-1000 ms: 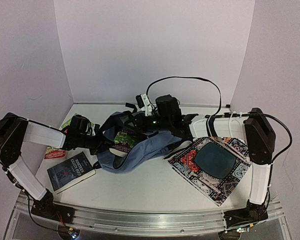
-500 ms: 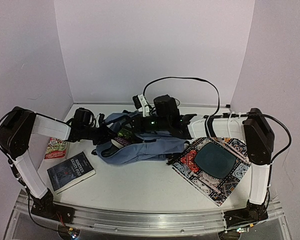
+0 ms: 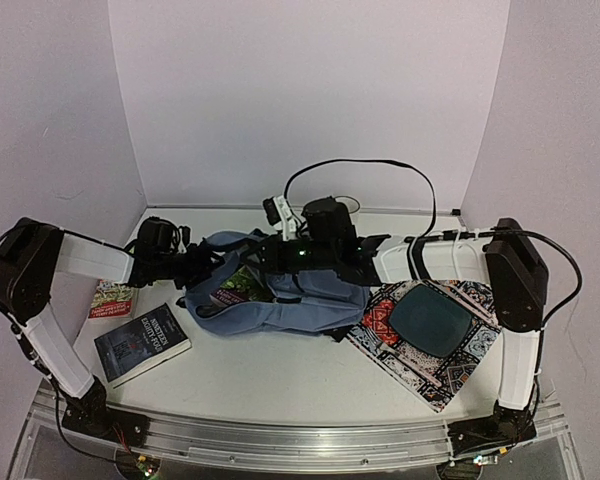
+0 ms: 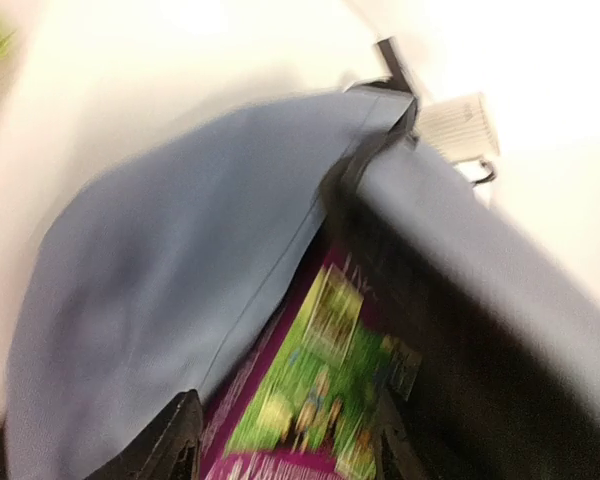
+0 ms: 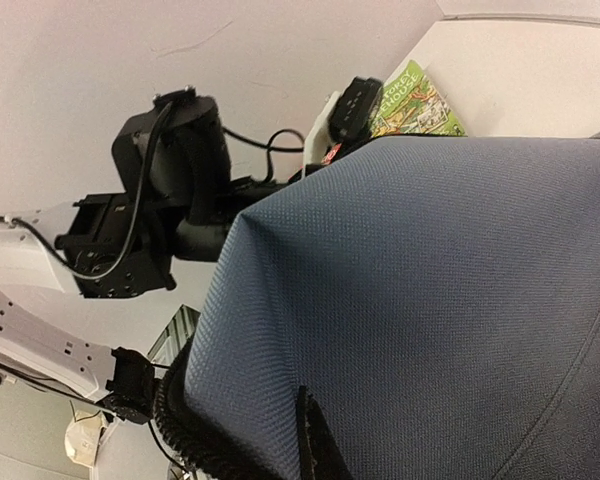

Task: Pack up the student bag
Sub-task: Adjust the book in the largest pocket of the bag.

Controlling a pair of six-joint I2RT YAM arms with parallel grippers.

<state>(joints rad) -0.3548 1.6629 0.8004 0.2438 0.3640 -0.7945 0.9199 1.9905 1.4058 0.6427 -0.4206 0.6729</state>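
Student bag (image 3: 280, 300) lies mid-surface (image 3: 280, 370), mouth facing left. Right tool (image 3: 275, 262) pressed together, apparently pinching the upper flap, likely to keep the mouth agape. Left tool (image 4: 285, 445) spread at the opening; picture book (image 4: 320, 400) sits inside, ungripped.

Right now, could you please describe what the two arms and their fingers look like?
The left arm and the right arm match: white box-shaped links joined by bulky black joint housings. A black cable loops above the right wrist, near a small green light. The left gripper has black, flat fingers.
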